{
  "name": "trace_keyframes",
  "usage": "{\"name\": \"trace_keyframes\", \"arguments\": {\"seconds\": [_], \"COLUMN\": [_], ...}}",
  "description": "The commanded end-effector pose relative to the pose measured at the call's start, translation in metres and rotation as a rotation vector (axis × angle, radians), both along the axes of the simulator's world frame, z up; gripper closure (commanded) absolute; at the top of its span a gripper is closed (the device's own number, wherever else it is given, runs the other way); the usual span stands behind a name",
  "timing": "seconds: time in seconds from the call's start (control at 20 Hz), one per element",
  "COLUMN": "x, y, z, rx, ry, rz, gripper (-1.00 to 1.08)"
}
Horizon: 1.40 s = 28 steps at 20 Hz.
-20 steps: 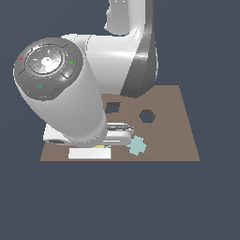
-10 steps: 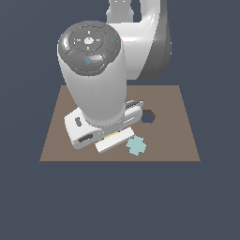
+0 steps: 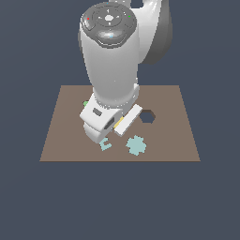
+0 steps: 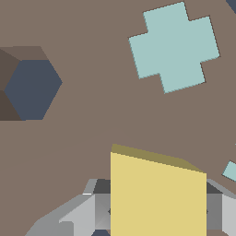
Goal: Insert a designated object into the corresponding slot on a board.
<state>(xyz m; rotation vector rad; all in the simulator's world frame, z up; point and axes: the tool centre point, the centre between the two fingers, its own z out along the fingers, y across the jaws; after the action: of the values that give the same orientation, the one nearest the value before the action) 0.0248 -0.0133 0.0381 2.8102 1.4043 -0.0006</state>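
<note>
Flat yellow diamond block [image 4: 156,196] sits clamped between the grey fingers [image 4: 87,212], one either side in the wrist view, carried just above the large flat brown rectangular board [image 3: 56,140]. Exterior view: only a yellow sliver [image 3: 120,123] shows under the white arm, near the board's middle. Matching diamond cut-out not visible in either view; likely hidden beneath the arm. Dark hexagonal hole [image 3: 148,116] lies toward the exterior view's right; pale teal cross-shaped piece [image 3: 136,145] and pale teal E piece [image 3: 105,144] near the front edge. Judgement: locate slot first, rotate block to match its edges, descend slowly, release only once seated.
</note>
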Motion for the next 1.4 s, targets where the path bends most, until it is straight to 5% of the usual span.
{"name": "trace_keyframes", "arguments": {"seconds": [0.0,0.65,1.35], "x": [-0.012,-0.054,-0.068], "y": [0.002,-0.005,-0.014], "z": [0.001,0.002,0.002], "rx": [0.000,-0.001,-0.001], "ry": [-0.001,0.000,0.001], "rz": [0.113,0.524,0.682], "gripper": [1.08,1.08,1.08]}}
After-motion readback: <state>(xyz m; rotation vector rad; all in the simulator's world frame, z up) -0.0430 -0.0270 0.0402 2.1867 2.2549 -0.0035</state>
